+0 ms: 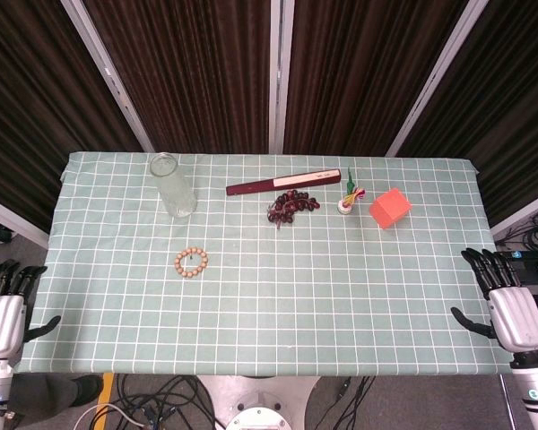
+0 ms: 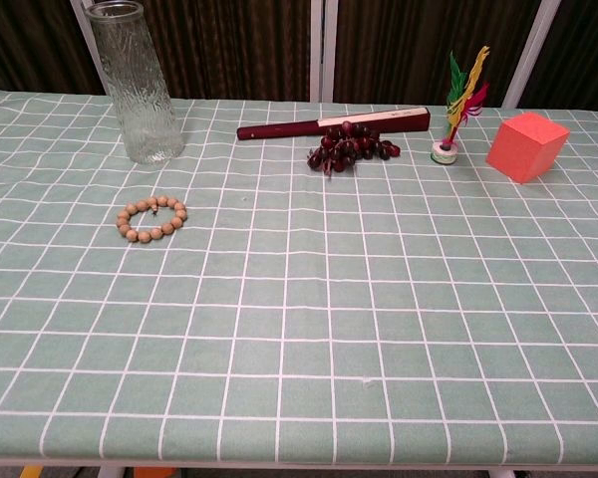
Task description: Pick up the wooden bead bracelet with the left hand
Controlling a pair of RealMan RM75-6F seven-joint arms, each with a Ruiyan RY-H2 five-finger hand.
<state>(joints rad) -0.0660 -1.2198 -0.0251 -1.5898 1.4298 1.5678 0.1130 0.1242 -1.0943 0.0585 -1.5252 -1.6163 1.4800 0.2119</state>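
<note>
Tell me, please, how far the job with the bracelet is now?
Nothing is done yet. The bracelet lies flat on the tablecloth, in front of the glass vase, and nothing touches it. The left robot hand is open at the table's left edge, far from the bracelet; the right robot hand is open at the right edge. The reach, the grasp and the lift are all left.
</note>
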